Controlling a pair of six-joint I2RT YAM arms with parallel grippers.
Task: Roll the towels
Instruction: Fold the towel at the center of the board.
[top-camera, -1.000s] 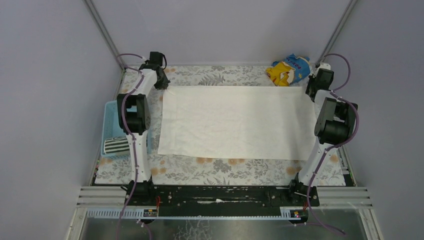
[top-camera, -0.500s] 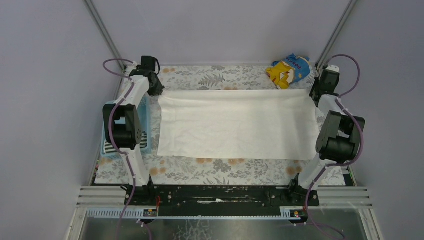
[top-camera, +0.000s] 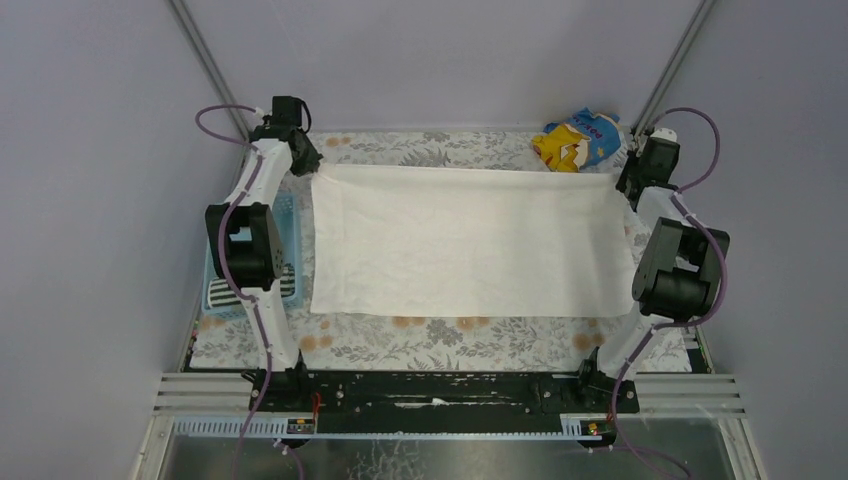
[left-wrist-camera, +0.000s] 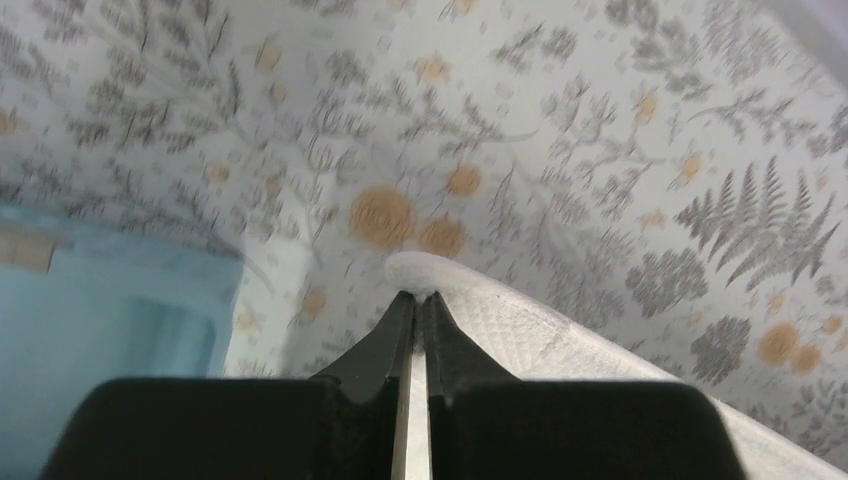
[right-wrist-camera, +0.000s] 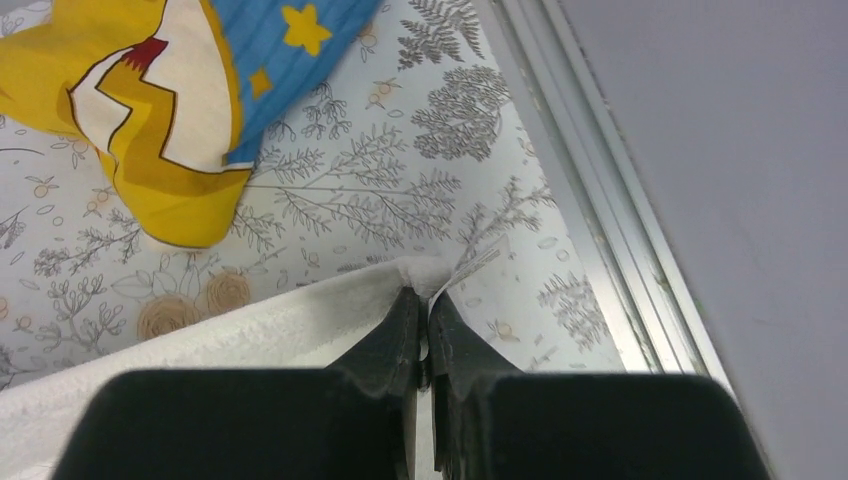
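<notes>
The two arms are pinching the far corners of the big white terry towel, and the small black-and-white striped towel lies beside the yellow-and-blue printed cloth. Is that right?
Not quite. The small black-and-white striped towel lies in the light blue plastic basket at the left edge, far from the yellow-and-blue printed cloth in the far right corner. The top external view shows it. The rest holds.

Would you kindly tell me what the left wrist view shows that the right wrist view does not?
Only the left wrist view: the light blue basket at its left edge, and the left claw shut on one far corner of the white towel. Only the right wrist view: the yellow-and-blue printed cloth, the metal rail along the table edge, the grey wall, and the right claw shut on the towel's other far corner. Both: a closed claw pinching that towel, with the floral table cover beyond.
</notes>
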